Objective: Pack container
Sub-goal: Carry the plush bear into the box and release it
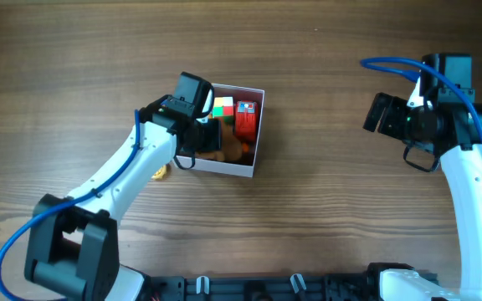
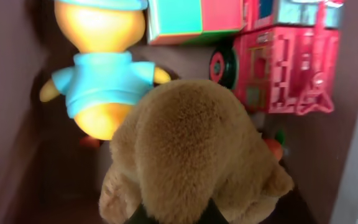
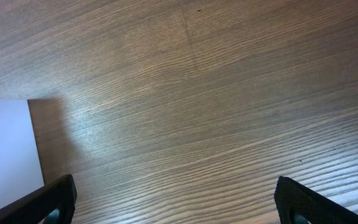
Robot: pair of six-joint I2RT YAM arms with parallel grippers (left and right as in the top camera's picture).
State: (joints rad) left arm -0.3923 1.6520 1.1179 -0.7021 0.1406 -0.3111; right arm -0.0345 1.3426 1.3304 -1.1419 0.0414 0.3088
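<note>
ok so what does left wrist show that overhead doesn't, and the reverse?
Left wrist only: a yellow figure in a blue shirt lying behind the brown plush; from overhead the left arm covers it.
Overhead only: the container as a whole square, both arms including the right arm, the wooden table, and a small yellow object on the table outside the container.
Both: the brown plush, the red toy vehicle and the coloured cube, all inside the container.
</note>
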